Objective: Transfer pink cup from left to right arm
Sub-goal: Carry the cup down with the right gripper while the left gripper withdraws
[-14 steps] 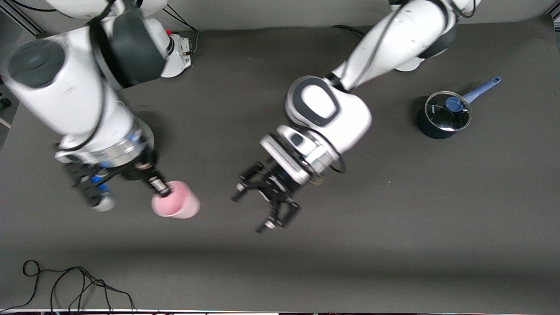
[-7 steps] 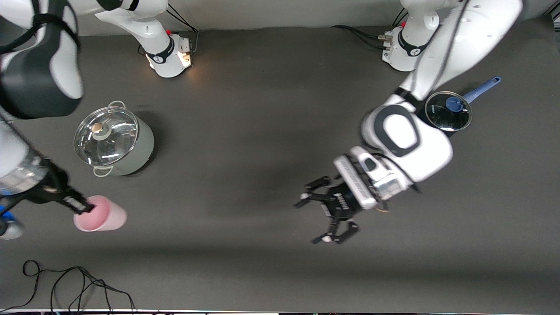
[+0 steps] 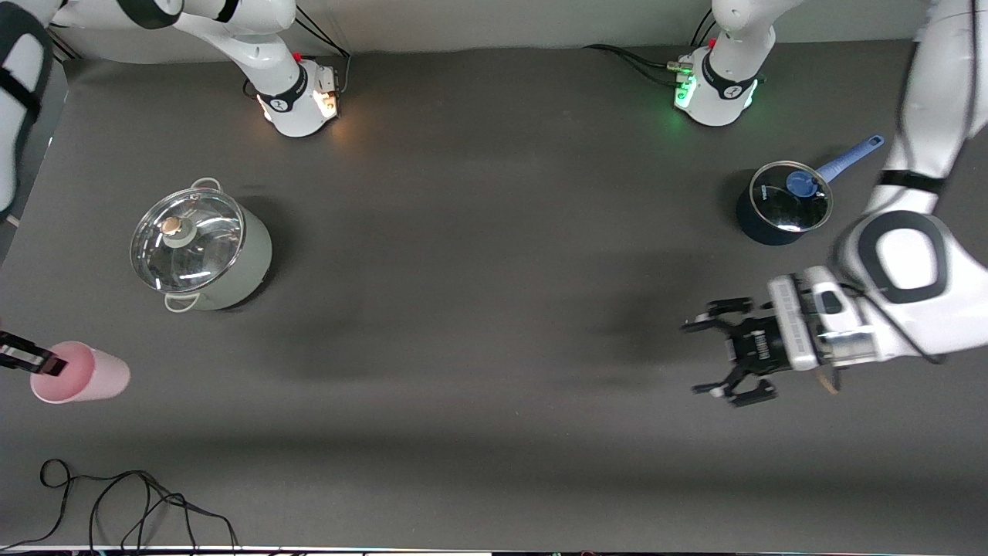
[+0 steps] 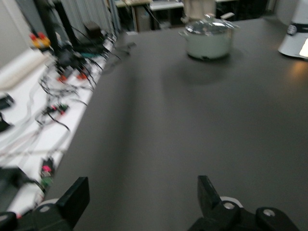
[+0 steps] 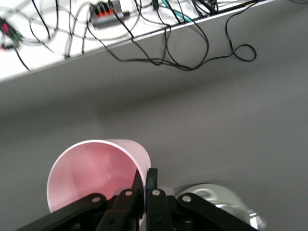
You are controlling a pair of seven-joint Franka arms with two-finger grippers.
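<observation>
The pink cup (image 3: 81, 374) is in the right claw (image 3: 35, 361), which is shut on the cup's rim, one thin black finger inside and one outside. The cup hangs tipped high over the desk (image 3: 494, 309) top at the right arm's end, in from the edge. The left claw (image 3: 729, 361) is wide open and holds nothing. It is up over the desk toward the left arm's end, well apart from the cup.

I think the hand-over is done, since the right arm has the cup and the arms are far apart. The next move may be just to set the cup down softly, standing up, and then let go.

The cup is smooth, plain plastic, round, a bit narrower at one end, with no handle. The desk has a dark, dull cover. A pale green pot (image 3: 202, 251) with a shiny glass lid sits near the cup. A small dark saucepan (image 3: 783, 205) with a blue handle sits near the left arm.
</observation>
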